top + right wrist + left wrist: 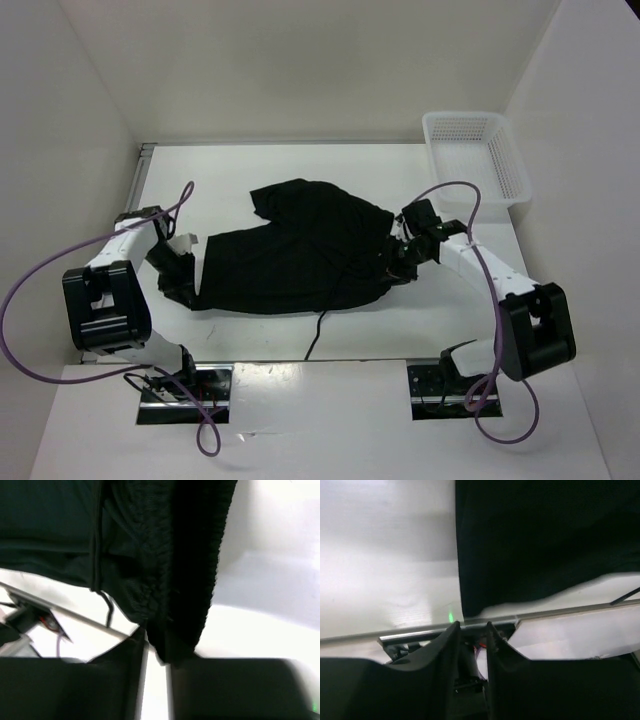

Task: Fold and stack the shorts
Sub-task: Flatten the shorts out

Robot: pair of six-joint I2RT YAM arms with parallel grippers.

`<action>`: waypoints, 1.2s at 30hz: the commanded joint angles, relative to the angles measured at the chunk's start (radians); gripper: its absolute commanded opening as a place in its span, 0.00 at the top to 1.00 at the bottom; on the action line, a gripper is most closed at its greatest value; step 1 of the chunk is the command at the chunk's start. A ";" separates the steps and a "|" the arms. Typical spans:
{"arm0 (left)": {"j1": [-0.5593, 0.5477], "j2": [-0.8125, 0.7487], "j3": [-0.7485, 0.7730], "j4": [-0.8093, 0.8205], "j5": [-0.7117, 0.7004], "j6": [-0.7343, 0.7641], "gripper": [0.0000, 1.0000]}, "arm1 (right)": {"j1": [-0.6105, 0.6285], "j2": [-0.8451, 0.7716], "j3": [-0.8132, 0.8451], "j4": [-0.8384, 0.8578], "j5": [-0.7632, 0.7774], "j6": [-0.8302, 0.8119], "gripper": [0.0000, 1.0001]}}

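One pinch shows: right hand [157,650] on the shorts [150,555]; left hand's [471,626] unclear.

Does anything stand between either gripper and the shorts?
Nothing visible does. The left gripper is at the left edge of the shorts, the right gripper at their waistband. The white basket stands apart at the far right corner.

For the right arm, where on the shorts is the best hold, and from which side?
The ribbed waistband at the shorts' right end, approached from the right: it is a thick bunched edge facing the right gripper, whose fingers sit around it.
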 commanded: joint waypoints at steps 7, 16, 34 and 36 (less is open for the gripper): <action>0.067 0.065 0.318 -0.058 -0.102 0.002 0.48 | -0.040 -0.052 0.220 -0.330 0.233 -0.067 0.50; -0.233 0.462 0.785 0.257 0.025 0.002 0.43 | -0.040 0.348 0.555 0.050 0.324 -0.047 0.50; -0.354 1.102 1.569 0.256 0.003 0.002 0.38 | -0.148 0.758 0.839 0.149 0.436 -0.125 0.39; -0.354 1.148 1.606 0.209 0.003 0.002 0.38 | -0.175 0.758 0.839 0.161 0.407 -0.116 0.38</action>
